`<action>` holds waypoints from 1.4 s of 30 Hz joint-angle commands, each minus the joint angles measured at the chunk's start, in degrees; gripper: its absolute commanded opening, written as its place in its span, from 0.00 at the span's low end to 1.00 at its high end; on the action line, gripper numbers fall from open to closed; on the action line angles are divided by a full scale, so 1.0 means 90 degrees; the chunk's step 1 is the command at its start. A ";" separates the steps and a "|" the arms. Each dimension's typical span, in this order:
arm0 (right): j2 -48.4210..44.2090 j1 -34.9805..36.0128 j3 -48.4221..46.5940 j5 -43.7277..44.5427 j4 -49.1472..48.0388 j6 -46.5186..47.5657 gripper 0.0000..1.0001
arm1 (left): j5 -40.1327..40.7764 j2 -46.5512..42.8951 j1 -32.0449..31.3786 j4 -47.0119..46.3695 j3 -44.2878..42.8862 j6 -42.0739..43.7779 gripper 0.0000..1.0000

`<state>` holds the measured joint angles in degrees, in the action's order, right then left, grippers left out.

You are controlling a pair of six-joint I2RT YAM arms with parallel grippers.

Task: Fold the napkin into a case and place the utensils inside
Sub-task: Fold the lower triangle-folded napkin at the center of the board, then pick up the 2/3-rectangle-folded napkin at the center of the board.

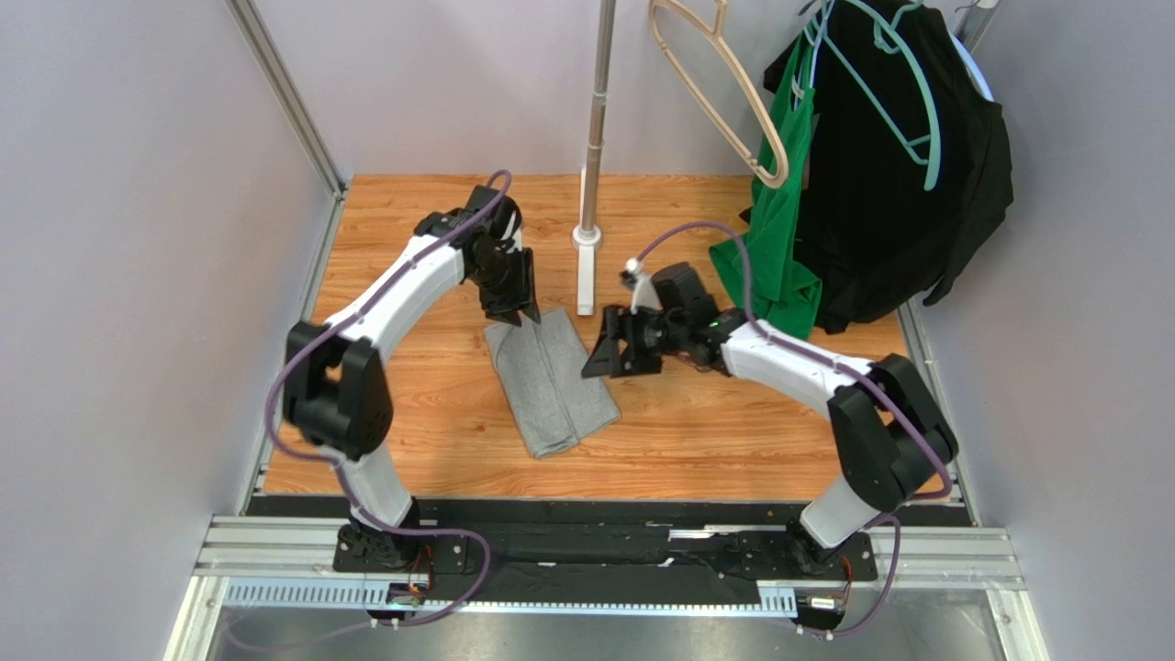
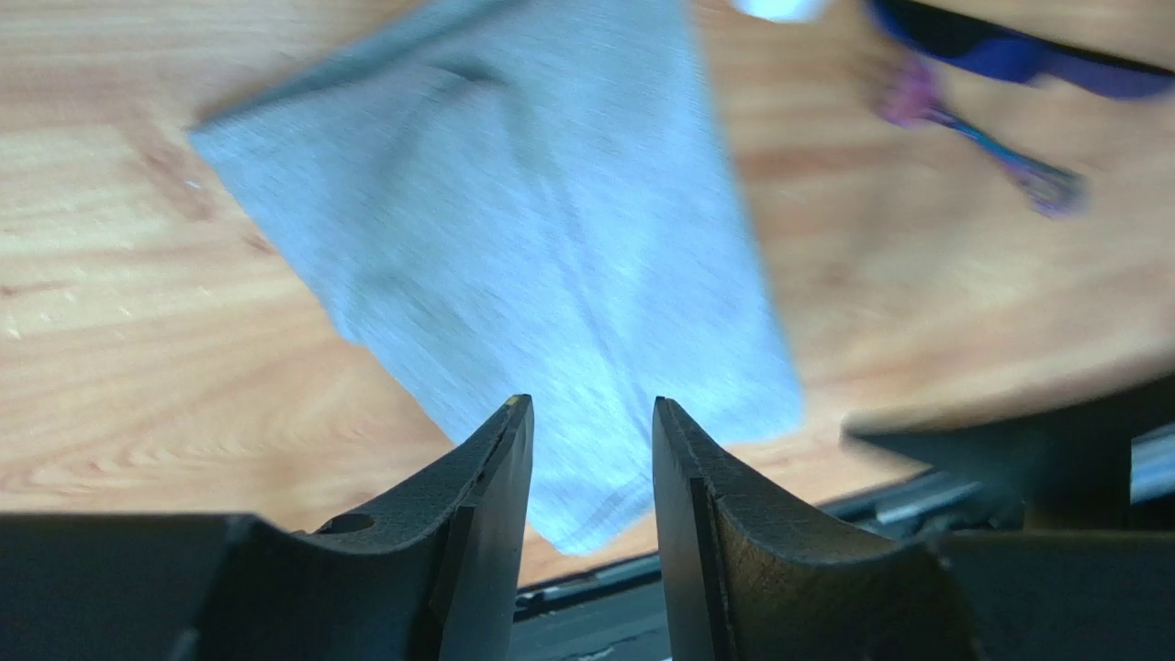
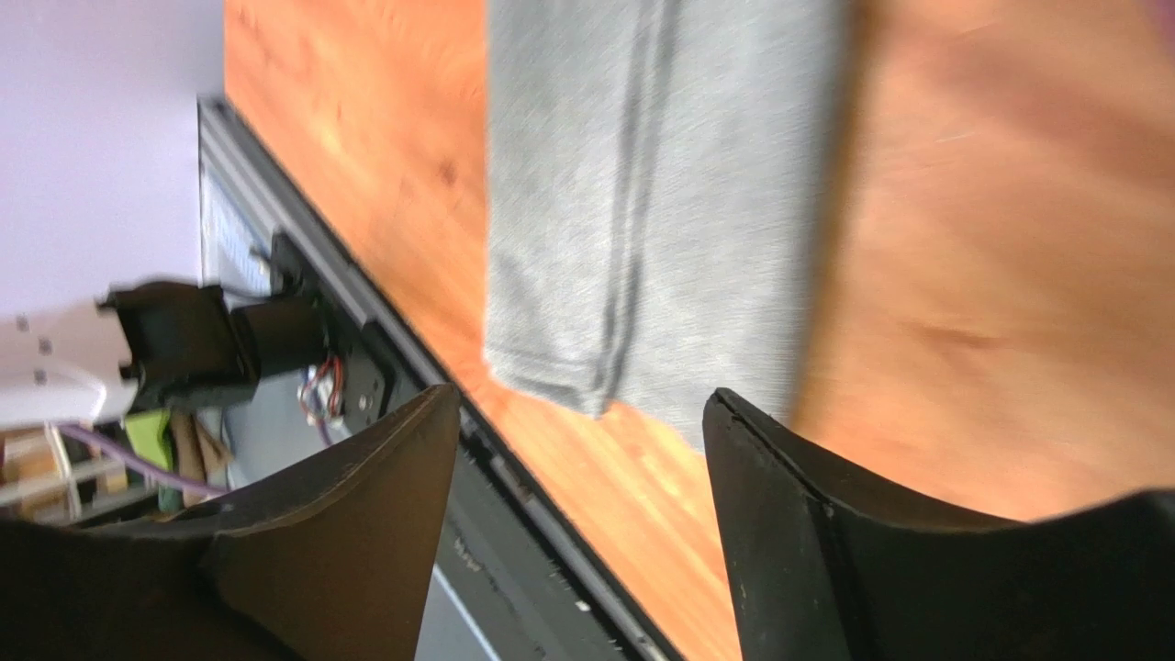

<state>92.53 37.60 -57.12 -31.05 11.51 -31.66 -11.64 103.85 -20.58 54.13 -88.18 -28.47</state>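
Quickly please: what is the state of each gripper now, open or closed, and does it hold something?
Left gripper: open, holding nothing.
Right gripper: open, holding nothing.

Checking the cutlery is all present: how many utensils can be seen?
2. Both show only in the blurred left wrist view, beside the napkin: a dark straight piece and a purplish fork. The overhead view shows neither.

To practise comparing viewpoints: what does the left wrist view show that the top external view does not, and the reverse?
Only the left wrist view: a blurred purple-tinted utensil on the table beside the napkin. Only the top view: the green garment, the black garment and a beige hanger. Both: the folded grey napkin, the wooden table and the open left hand.
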 commanded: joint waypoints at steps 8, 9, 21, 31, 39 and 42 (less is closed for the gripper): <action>0.0605 -0.0653 -0.0001 -0.0251 -0.0048 0.0578 0.65 | 0.1224 -0.1969 -0.1882 -0.1726 0.1858 -0.1299 0.47; 0.0714 -0.0653 -0.0020 -0.0242 -0.0106 0.0636 0.65 | 0.1244 -0.2075 -0.1961 -0.1979 0.2081 -0.1348 0.47; 0.1964 -0.0272 -0.0723 -0.0281 -0.0400 0.0950 0.59 | 0.1751 -0.2215 -0.2002 -0.1663 0.2018 -0.1514 0.45; 0.2209 -0.0126 -0.1241 -0.0407 -0.0546 0.0511 0.25 | 0.0551 -0.1637 -0.1278 -0.1717 0.1780 -0.1700 0.44; 0.1780 -0.0067 -0.1075 -0.0183 -0.0741 0.0422 0.00 | 0.0444 -0.0154 -0.1171 -0.0382 0.0346 -0.1836 0.45; 0.1731 -0.0018 -0.1065 -0.0134 -0.0790 0.0461 0.00 | 0.0122 0.0423 -0.1064 -0.0175 -0.0084 -0.2070 0.47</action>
<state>111.94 36.64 -66.04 -33.43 8.01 -27.62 -7.20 102.76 -31.31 46.30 -84.01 -44.10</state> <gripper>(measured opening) 0.021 0.457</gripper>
